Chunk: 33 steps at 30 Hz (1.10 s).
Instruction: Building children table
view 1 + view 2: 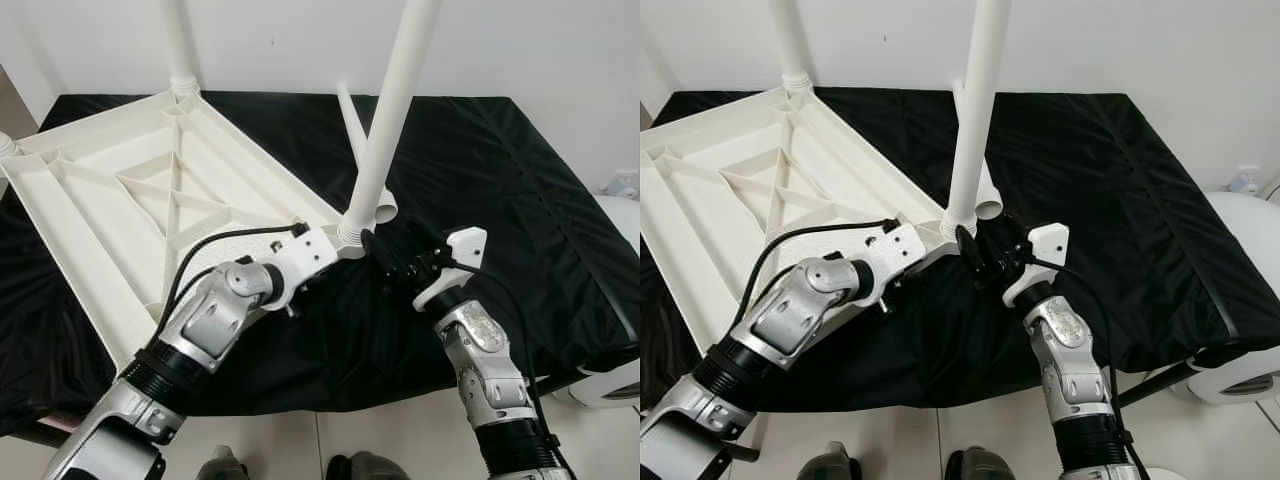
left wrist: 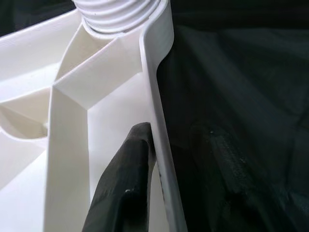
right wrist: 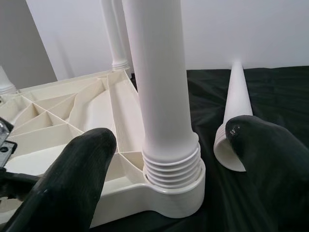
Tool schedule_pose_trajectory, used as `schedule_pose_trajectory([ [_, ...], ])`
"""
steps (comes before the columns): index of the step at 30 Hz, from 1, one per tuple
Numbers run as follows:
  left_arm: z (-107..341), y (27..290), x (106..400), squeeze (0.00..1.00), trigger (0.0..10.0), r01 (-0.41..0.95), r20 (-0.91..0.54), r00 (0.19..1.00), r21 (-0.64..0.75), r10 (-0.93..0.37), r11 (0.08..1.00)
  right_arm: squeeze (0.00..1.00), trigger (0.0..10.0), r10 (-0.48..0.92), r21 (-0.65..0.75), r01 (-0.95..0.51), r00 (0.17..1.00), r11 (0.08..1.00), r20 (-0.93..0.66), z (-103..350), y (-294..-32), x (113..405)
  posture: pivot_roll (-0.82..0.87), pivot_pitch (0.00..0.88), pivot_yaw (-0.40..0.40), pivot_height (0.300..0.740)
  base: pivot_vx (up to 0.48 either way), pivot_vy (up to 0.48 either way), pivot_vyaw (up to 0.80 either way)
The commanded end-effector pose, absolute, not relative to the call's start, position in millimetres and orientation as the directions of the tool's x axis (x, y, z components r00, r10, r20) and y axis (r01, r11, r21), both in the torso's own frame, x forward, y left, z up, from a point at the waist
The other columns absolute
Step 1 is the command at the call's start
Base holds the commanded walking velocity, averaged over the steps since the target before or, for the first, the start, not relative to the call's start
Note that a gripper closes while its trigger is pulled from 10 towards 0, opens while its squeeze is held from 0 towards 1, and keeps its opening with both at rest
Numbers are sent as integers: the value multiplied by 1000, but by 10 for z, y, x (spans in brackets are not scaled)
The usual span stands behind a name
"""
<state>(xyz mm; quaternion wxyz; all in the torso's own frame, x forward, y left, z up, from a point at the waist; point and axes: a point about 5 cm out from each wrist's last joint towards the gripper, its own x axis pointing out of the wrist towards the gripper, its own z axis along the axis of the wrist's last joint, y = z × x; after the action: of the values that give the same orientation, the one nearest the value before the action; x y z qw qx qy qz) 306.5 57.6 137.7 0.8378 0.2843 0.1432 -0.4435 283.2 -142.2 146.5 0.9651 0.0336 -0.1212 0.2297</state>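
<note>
Right gripper (image 3: 169,150) open around leg (image 3: 159,72)

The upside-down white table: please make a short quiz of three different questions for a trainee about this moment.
1. True or false: a loose leg lies on the black cloth.
2. What does the left gripper pinch?
A. table rim
B. cloth
3. The right gripper has its fingers open around the threaded base of the near ____.

Key: 1 true; 2 A; 3 leg.
</note>
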Motion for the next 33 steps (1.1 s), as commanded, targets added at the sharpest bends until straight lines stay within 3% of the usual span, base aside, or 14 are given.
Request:
schedule_pose_trajectory([
  [1,1369,553,3084,0,10000,818,-495,574,366,-652,443,0,10000,433,15,-450,867,893,247,1472,-1440,2815,-13,15,-15,740,0,0,0],
  [8,1342,500,3102,0,10000,823,-491,569,348,-660,449,0,10000,437,12,-453,867,892,238,1496,-1471,2796,-28,17,-12,740,0,0,0],
  [9,1329,494,3101,0,4392,826,-491,564,341,-664,449,0,10000,435,9,-450,869,893,237,1501,-1479,2796,-32,16,-9,740,0,0,0],
  [10,1320,491,3099,0,4392,830,-491,558,337,-669,446,0,10000,433,7,-447,870,894,236,1507,-1485,2800,-32,16,-9,740,0,0,0],
  [11,1318,488,3093,0,0,833,-483,553,327,-679,446,0,10000,431,7,-445,871,895,237,1515,-1490,2806,-34,17,-8,740,0,0,0],
  [21,1311,494,3075,0,0,843,-478,537,311,-695,438,0,10000,429,7,-444,871,896,240,1528,-1494,2815,-34,16,-7,740,0,0,0],
  [22,1269,547,3072,0,10000,843,-497,537,315,-681,435,0,10000,444,2,-458,863,889,240,1543,-1482,2813,-34,13,-10,740,0,0,0],
  [27,1182,658,3063,0,10000,841,-538,540,327,-648,430,0,10000,471,-8,-483,850,876,238,1578,-1474,2805,-32,13,-13,740,0,0,0],
  [28,1172,675,3046,0,3882,846,-539,532,325,-653,422,0,10000,473,-10,-485,849,875,237,1585,-1481,2804,-32,14,-14,740,0,0,0],
  [29,1172,675,3046,0,3882,846,-539,532,325,-653,422,0,10000,473,-10,-485,849,875,237,1585,-1481,2804,-32,14,-14,740,0,0,0],
  [30,1148,714,3022,0,0,852,-545,524,323,-655,413,0,10000,482,-17,-493,844,870,234,1598,-1491,2802,-29,17,-17,740,0,0,0],
  [31,1148,714,3022,0,0,852,-545,524,323,-655,413,0,10000,482,-17,-493,844,870,234,1598,-1491,2802,-29,17,-17,740,0,0,0],
  [32,1137,728,3016,0,10000,853,-550,521,324,-652,409,0,10000,486,-19,-496,842,868,233,1602,-1494,2802,-29,17,-17,740,0,0,0],
  [33,1120,747,3011,0,10000,854,-560,519,324,-646,406,0,10000,495,-22,-504,838,863,230,1604,-1493,2799,-27,18,-18,740,0,0,0],
])
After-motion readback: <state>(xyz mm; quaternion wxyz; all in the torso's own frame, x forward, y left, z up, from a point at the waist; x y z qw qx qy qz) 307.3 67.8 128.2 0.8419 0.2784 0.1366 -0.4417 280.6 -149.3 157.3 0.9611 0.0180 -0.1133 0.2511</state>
